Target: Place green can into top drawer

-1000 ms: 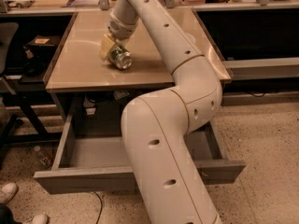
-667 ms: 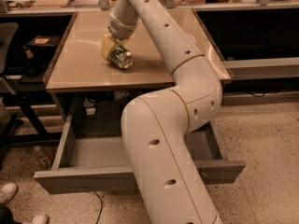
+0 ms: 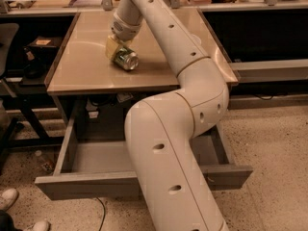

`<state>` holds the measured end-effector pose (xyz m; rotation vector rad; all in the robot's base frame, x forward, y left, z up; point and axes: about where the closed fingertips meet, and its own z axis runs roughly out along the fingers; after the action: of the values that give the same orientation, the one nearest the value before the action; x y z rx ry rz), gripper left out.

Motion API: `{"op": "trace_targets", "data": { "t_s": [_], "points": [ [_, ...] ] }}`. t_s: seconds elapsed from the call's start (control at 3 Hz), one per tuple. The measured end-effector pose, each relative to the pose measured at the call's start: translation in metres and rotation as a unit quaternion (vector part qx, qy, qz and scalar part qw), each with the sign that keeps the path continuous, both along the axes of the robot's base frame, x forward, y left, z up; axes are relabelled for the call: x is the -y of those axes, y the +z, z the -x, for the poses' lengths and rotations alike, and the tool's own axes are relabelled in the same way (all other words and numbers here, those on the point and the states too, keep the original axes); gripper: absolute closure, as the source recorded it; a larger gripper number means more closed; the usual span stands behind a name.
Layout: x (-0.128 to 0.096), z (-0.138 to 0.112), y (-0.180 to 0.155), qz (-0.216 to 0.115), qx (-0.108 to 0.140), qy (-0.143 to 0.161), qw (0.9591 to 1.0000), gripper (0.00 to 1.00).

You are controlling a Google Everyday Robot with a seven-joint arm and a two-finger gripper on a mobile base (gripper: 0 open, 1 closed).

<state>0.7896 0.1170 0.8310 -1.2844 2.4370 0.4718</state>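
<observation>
Got the claw [image 3: 117, 48] down low on the tabletop [image 3: 77, 73], a bit left of the middle, at the end of a fat white arm [image 3: 173, 143] bending in from the bottom edge of the view. Sits right up against the can [image 3: 126, 60], touching it from the upper left. Just clenched on it now, though there's a lot of wrist in the way.

Seeing the can on its side or close to it, tilted, shiny silver end facing front-right, dark green body tucked back toward the claw. Looks to be resting on the tabletop or barely off it, can't say which. Definitely up top though, not in the drawer [image 3: 86, 186].

Speaking of the drawer: hanging wide open under the tabletop, grey, wide and shallow, plain flat front panel nearest the camera. Shows its grey inside on the left half; right half mostly hidden behind the arm.

Around the edges, spotting a dark chair [image 3: 7, 42] off to the left, a small bottle [image 3: 43, 160] lying on the speckled floor [image 3: 274, 148] just beside the drawer's left wall, and white shoes [image 3: 8, 198] poking in at the bottom-left corner. Also a cluttered bench [image 3: 231, 4] along the back, behind the tabletop.
</observation>
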Motion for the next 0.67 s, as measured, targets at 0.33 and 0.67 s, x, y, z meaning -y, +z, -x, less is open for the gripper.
{"op": "trace_targets", "data": {
  "t_s": [0.33, 0.67],
  "points": [
    [0.002, 0.002, 0.014, -0.002, 0.018, 0.016, 0.9997, 1.0],
    [0.013, 0.013, 0.024, -0.011, 0.018, 0.029, 0.9993, 1.0]
  ]
}}
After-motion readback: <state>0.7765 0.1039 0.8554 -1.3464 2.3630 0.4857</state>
